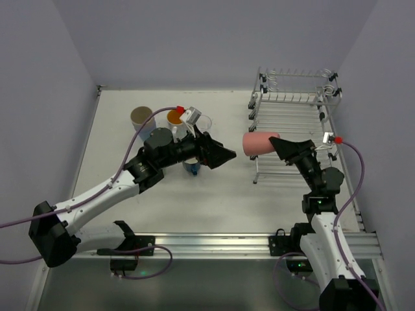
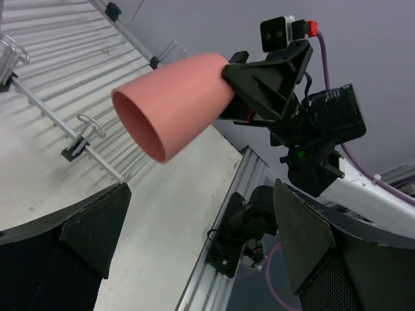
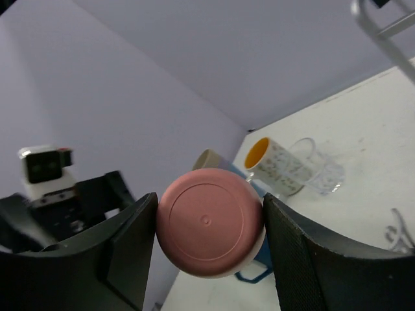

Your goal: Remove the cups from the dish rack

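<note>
Top external view: the right gripper [image 1: 277, 146] is clamped on the base end of a pink cup [image 1: 258, 143], holding it on its side in the air by the near left corner of the rack [image 1: 295, 107], mouth toward the left gripper [image 1: 225, 155]; that gripper's jaws stand wide apart with nothing between them, just short of the cup's mouth; behind the left arm a beige cup [image 1: 141, 116], an orange-inside mug [image 1: 175, 118] and a clear glass [image 1: 204, 124] stand on the table [image 1: 220, 201]; a blue cup [image 1: 192, 167] is partly hidden under the left wrist. Right wrist view: the pink cup's round base sits between both fingers [image 3: 130, 246], touching each.
</note>
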